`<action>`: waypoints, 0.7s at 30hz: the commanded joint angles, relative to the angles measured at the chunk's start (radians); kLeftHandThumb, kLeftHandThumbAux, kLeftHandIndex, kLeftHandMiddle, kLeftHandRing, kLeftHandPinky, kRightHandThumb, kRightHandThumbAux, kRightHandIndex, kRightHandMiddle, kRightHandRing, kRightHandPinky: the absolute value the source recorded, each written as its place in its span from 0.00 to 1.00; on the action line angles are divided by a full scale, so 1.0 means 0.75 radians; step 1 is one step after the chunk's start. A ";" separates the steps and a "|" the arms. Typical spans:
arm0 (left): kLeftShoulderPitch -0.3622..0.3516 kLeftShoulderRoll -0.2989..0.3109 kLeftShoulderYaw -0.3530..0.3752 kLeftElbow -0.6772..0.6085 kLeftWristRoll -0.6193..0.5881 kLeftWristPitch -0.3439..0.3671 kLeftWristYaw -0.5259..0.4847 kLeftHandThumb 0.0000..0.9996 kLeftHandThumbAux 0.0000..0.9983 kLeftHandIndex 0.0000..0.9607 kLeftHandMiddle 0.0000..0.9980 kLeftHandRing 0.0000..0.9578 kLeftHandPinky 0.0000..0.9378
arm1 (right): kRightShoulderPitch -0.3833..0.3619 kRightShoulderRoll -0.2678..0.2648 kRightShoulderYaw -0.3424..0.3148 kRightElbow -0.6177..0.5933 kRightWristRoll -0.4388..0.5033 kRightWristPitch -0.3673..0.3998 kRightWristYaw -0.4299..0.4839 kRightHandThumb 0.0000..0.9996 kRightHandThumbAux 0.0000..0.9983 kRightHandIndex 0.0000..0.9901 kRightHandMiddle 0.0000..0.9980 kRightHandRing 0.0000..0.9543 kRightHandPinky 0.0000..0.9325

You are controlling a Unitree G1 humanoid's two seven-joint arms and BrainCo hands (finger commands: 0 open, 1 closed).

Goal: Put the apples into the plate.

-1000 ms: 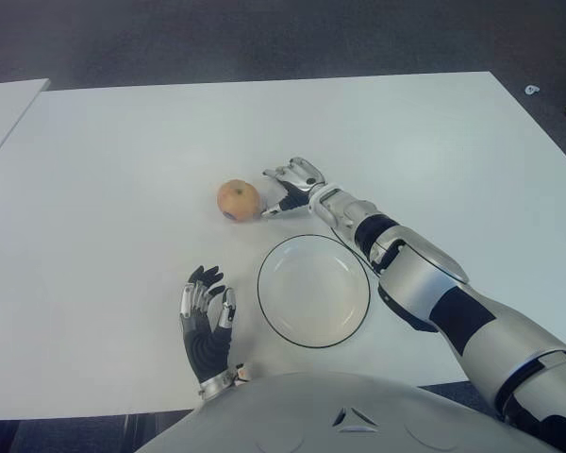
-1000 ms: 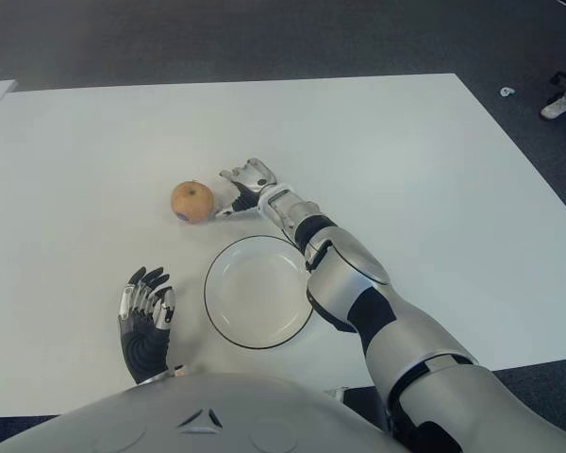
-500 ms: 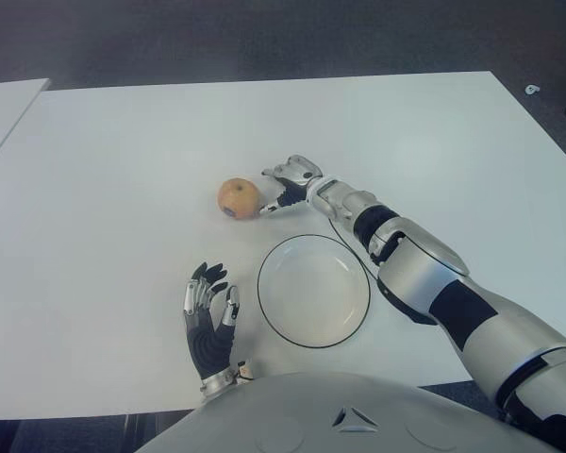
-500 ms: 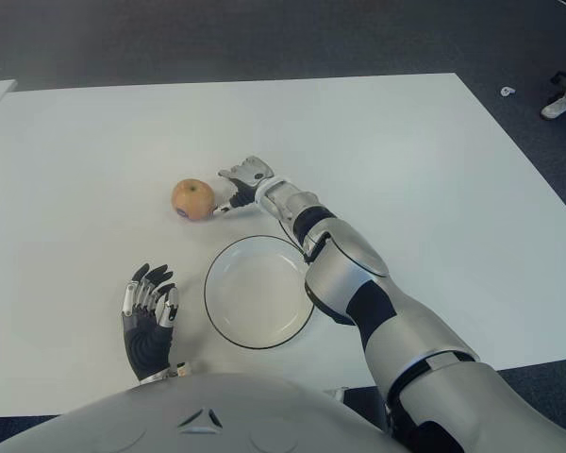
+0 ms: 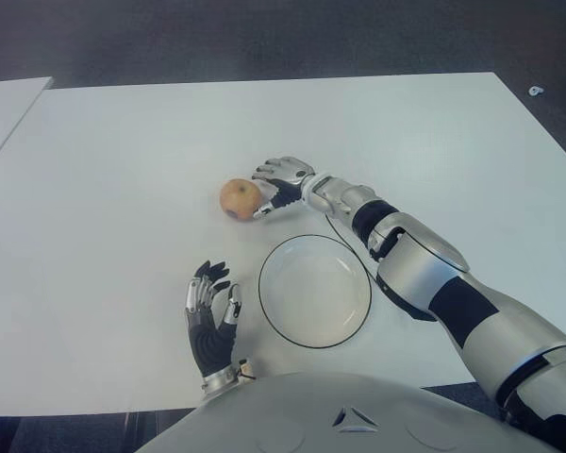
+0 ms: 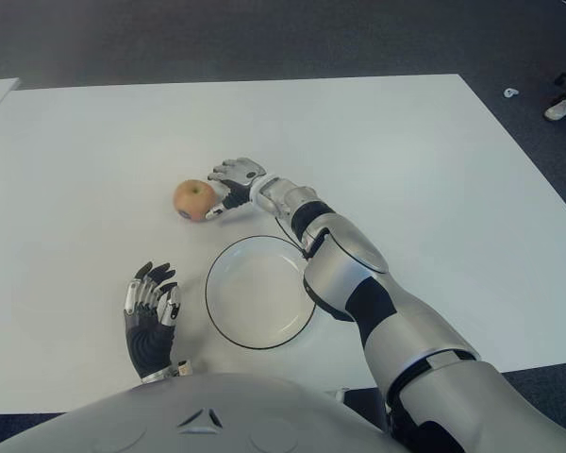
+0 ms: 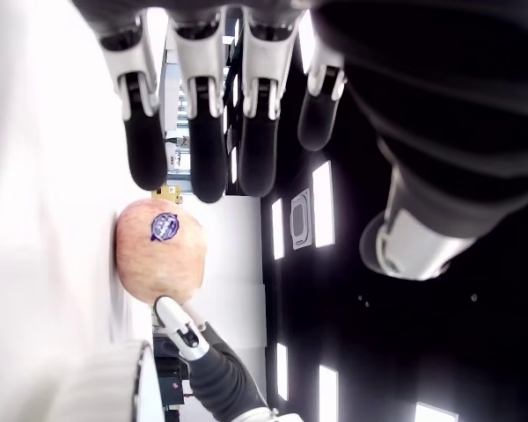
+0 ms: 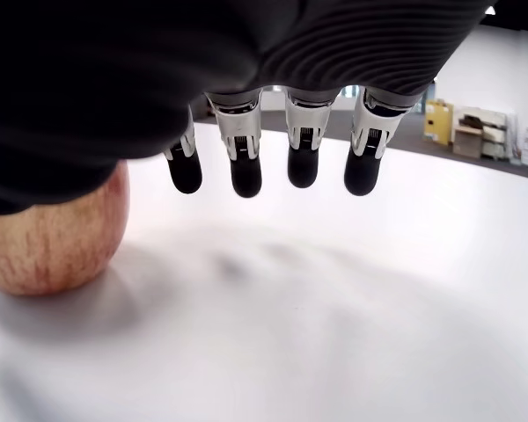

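Reaching across the white table (image 5: 123, 142), my right hand (image 5: 281, 181) sits just beside the apple (image 5: 239, 199), on its right, fingers (image 8: 245, 176) spread and grasping nothing. That apple stands on the table beyond the plate (image 5: 314, 291), outside its rim. My left hand (image 5: 210, 321) shows left of the plate, fingers loosely extended, holding nothing.

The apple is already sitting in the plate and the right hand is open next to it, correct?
Not quite. The apple is on the bare table, beyond the plate, which holds nothing, as the left eye view shows. The rest holds: the right hand is beside the apple with its fingers spread, not closed on it.
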 commanded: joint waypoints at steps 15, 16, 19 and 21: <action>-0.001 -0.175 -0.073 0.098 -0.004 0.104 -0.047 0.41 0.64 0.20 0.30 0.35 0.39 | -0.031 0.010 -0.005 -0.005 -0.005 -0.041 -0.001 0.26 0.15 0.00 0.00 0.00 0.00; -0.002 -0.175 -0.071 0.097 -0.006 0.106 -0.049 0.41 0.64 0.21 0.31 0.35 0.39 | -0.036 0.011 -0.006 -0.007 -0.004 -0.044 0.001 0.26 0.15 0.00 0.00 0.00 0.00; -0.004 -0.173 -0.066 0.098 -0.009 0.107 -0.051 0.41 0.64 0.21 0.31 0.35 0.39 | -0.044 0.012 -0.007 -0.008 -0.003 -0.048 0.005 0.27 0.15 0.00 0.00 0.00 0.00; -0.004 -0.173 -0.064 0.097 -0.007 0.110 -0.052 0.41 0.64 0.21 0.31 0.35 0.39 | -0.055 0.012 -0.008 -0.012 -0.002 -0.058 0.009 0.27 0.15 0.00 0.00 0.00 0.00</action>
